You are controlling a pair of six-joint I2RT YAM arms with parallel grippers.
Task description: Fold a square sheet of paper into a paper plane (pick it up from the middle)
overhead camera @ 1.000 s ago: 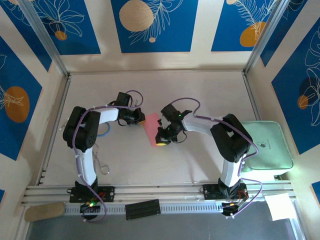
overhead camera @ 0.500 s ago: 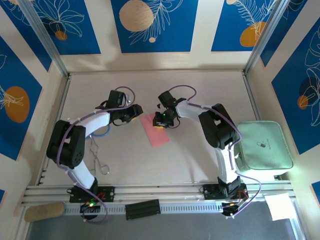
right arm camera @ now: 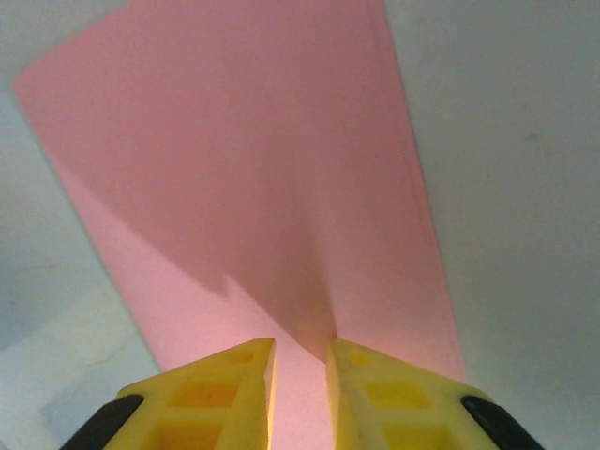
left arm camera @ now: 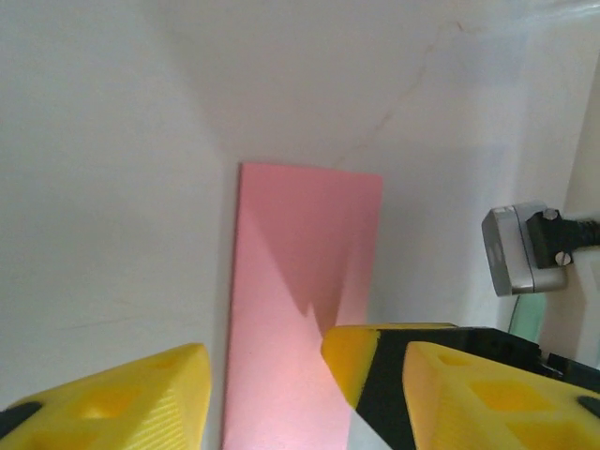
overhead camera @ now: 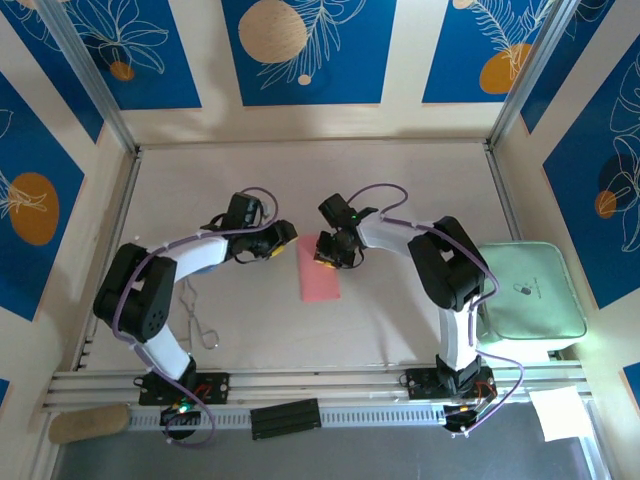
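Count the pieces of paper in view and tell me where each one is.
2. The pink paper lies at the middle of the table; a white sheet lies off its near right corner. More may be hidden.

Flat on the tabletop (overhead camera: 400,180), midway: sheet of paper (overhead camera: 321,275). Just beside its far left corner, left hand (overhead camera: 281,240); over its far end, right hand (overhead camera: 326,260). Well apart to the right: pad (overhead camera: 530,290).
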